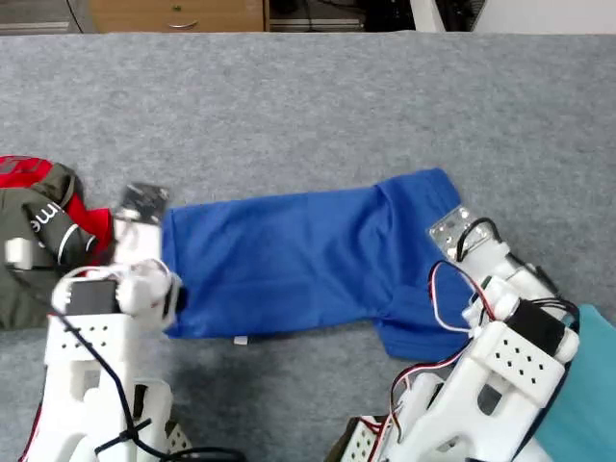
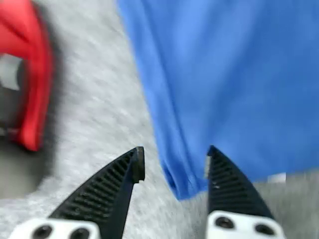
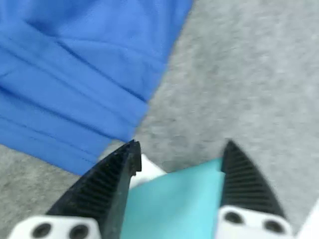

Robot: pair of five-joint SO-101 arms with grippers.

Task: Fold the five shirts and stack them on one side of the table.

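A blue shirt (image 1: pixel 289 265) lies spread across the middle of the grey table, one sleeve folded in at its right end. In the left wrist view my left gripper (image 2: pixel 174 152) is open, just above the blue shirt's (image 2: pixel 224 84) near left corner, which lies between the fingers. My right gripper (image 3: pixel 182 147) is open too, over a teal shirt (image 3: pixel 174 199) next to the blue shirt's sleeve (image 3: pixel 75 84). In the high view the left arm (image 1: pixel 106 308) stands at the shirt's left end and the right arm (image 1: pixel 500 318) at its right end.
A pile of shirts, red (image 1: pixel 29 173) and olive grey (image 1: pixel 29 250), lies at the table's left edge; the red one (image 2: pixel 30 74) also shows in the left wrist view. The teal shirt (image 1: pixel 587 395) sits at the near right corner. Bare grey table (image 1: pixel 318 106) stretches behind the blue shirt.
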